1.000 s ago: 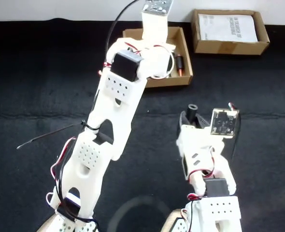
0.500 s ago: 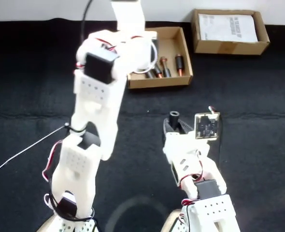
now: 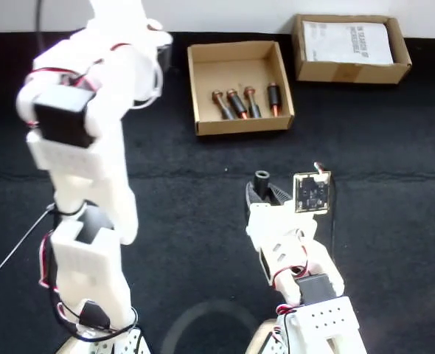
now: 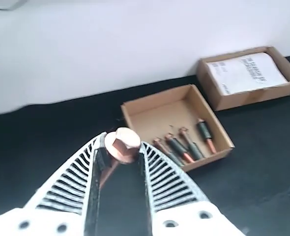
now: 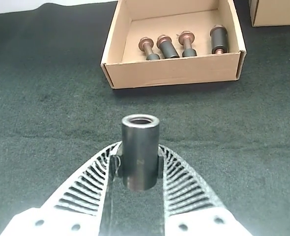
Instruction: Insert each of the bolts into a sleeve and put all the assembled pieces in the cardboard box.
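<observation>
My left gripper (image 4: 121, 147) is shut on a copper bolt (image 4: 121, 143), held by its shank with the hex head showing, high above the table and back from the cardboard box (image 4: 135, 110). My right gripper (image 5: 139, 156) is shut on a dark sleeve (image 5: 140, 147), which stands upright with its open bore facing up. In the high view that sleeve (image 3: 262, 178) is in front of the cardboard box (image 3: 197, 88). Several assembled pieces (image 3: 243, 102) lie side by side in the box, also seen as assembled pieces (image 5: 182, 44) from the right wrist.
A second cardboard box (image 3: 350, 70) with a printed sheet in it sits at the back right. The raised left arm (image 3: 85, 147) stands tall over the left side of the black mat (image 3: 387, 147). A thin cable (image 3: 15, 247) trails at the left.
The left arm has swung left away from over the cardboard box, uncovering the pieces inside. The right gripper with the sleeve has shifted slightly left.
</observation>
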Robot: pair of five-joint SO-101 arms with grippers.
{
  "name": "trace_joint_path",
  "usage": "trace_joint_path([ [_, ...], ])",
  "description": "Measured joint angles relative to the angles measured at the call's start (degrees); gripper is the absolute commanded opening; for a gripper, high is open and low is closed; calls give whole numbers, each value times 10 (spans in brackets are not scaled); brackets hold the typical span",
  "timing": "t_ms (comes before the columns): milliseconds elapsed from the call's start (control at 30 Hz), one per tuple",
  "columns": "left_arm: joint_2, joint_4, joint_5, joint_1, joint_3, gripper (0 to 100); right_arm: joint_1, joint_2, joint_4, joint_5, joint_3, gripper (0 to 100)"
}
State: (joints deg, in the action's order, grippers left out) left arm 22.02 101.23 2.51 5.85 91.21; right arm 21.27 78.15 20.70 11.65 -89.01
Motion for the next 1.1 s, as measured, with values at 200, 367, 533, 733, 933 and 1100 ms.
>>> trace_joint_path([
  [200,-123,1,-12,-29,-199,9,5,0,0,0,0,8],
  [367,-262,1,-11,-27,-443,9,5,0,0,0,0,8],
  [533,-343,1,37,-27,-592,9,5,0,0,0,0,8],
  [733,-359,-62,121,-1,-607,9,5,0,0,0,0,8],
  [933,-359,-153,192,98,-608,9,5,0,-3,0,-17,8],
  [1100,-359,-212,205,161,-608,9,11,0,-3,0,-20,8],
])
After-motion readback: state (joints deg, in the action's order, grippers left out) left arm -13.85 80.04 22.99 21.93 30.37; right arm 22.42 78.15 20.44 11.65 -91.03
